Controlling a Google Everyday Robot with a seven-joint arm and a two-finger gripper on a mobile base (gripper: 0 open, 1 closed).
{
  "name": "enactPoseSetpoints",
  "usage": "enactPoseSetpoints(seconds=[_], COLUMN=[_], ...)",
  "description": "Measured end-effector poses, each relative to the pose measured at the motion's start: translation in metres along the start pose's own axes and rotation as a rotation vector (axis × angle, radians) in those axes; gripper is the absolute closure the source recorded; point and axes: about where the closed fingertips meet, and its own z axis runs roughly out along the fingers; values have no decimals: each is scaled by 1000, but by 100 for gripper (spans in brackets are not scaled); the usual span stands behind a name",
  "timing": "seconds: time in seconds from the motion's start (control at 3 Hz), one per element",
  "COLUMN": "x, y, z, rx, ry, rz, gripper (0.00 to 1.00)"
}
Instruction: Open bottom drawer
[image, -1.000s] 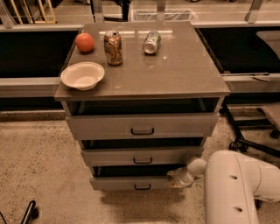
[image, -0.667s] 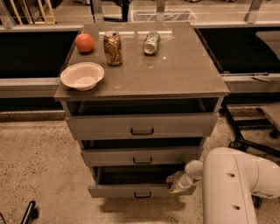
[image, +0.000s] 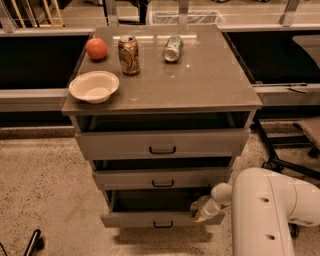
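Gripper (image: 199, 212) sits low on the right side of the cabinet (image: 210, 85), at the top edge of the bottom drawer (image: 135, 220). It is touching that edge near the drawer's right end, well to the right of the small dark handle (image: 163, 224). Whether the hand is spread or clamped on the edge, I cannot tell from this view. The white arm (image: 265, 210) fills the lower right corner and its wrist reaches left into the drawer opening.

The bottom drawer is the lowest of three and is pulled out toward the camera. A dark band of interior shows behind its front. The middle drawer (image: 162, 178) and top drawer (image: 162, 144) each stand out a little, with shadowed gaps above them.

On the cabinet top: a white bowl (image: 94, 86) at the front left corner, a red-orange fruit (image: 97, 48) behind it, a gold can (image: 129, 55) upright just right of the fruit, and a green can (image: 173, 48) lying on its side further right.

Compared with a second ago, the bottom drawer front sits lower in the view and the dark gap behind it is wider, so the drawer has come further out. The gripper has travelled with that edge. The items on top have not shifted.
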Motion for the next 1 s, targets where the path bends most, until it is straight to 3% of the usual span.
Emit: enactPoseSetpoints(seconds=[0.33, 0.67, 1.0], x=[0, 0, 7], y=[0, 0, 9], z=[0, 0, 5], rx=[0, 0, -100], ry=[0, 0, 53], rz=[0, 0, 2], gripper=[5, 0, 4])
